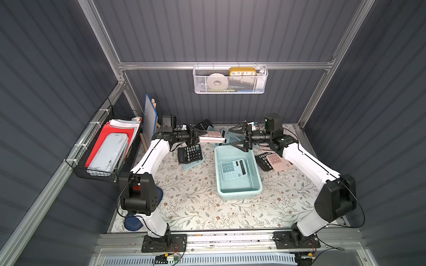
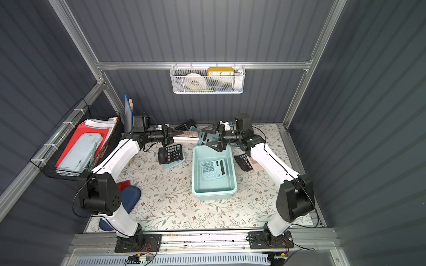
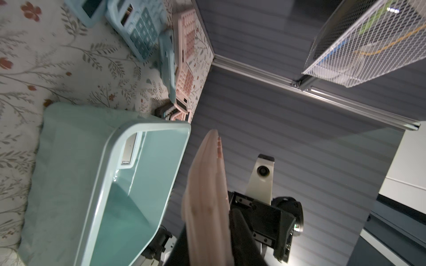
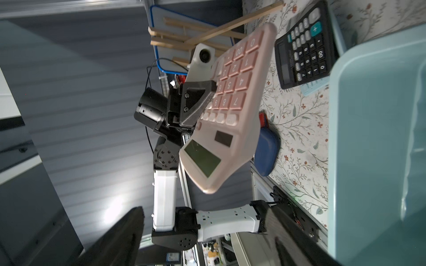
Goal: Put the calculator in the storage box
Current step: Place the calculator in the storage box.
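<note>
Top view of a flower-patterned table (image 1: 196, 207), two robot arms reaching in from the near edge. At the middle, a pale mint storage box (image 1: 239, 193), open side up, with a teal calculator (image 1: 232, 170) lying flat on its floor. Just off the box's far left corner, lifted clear of the table, a pink calculator (image 1: 212, 138), keys up and roughly level, not in the box. Left gripper (image 1: 204, 135) clamped on the pink calculator's left edge. In the right wrist view, one dark finger (image 4: 196, 96) pressed down on the pink keys. Right gripper (image 1: 230, 137) above the box's far rim, jaws spread wide, nothing between them. Left of the box, a black calculator (image 1: 190, 154) resting on a light blue one. Right of the box, two more calculators (image 1: 273, 161), one black and one pink, overlapping and partly hidden under the right arm. Others heaped along the far edge.
</note>
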Available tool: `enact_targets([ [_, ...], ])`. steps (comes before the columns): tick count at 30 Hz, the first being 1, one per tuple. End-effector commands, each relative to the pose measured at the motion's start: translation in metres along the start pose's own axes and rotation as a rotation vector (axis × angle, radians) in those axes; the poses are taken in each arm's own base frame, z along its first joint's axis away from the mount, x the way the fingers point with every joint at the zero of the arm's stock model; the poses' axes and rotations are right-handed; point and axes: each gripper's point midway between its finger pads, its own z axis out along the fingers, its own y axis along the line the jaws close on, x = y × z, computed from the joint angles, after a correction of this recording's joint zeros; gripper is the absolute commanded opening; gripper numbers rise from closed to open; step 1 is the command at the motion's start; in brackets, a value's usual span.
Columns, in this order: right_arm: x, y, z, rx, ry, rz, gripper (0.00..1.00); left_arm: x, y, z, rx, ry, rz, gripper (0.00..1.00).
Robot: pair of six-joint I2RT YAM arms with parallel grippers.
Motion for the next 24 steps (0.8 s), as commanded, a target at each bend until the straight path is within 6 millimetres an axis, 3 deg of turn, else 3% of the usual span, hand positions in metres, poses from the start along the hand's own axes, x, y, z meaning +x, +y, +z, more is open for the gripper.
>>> enact_targets([
  [1, -0.003, 0.0, -0.01, 0.07, -0.079, 0.0, 0.96, -0.005, -0.019, -0.02, -0.014, -0.157, 0.057, 0.09],
  [7, -0.01, 0.001, -0.022, 0.088, -0.208, 0.109, 0.99, -0.023, -0.02, -0.043, -0.05, -0.374, 0.059, 0.06],
  [11, -0.014, 0.006, -0.022, 0.078, -0.27, 0.196, 0.99, -0.032, -0.037, -0.053, -0.024, -0.486, 0.104, 0.05],
  [18, -0.01, 0.023, -0.012, 0.137, -0.292, 0.225, 0.99, -0.026, -0.047, -0.049, -0.062, -0.555, 0.2, 0.02],
  [24, 0.0, 0.014, -0.001, 0.205, -0.293, 0.241, 0.99, -0.02, -0.047, -0.043, -0.093, -0.561, 0.248, 0.0],
])
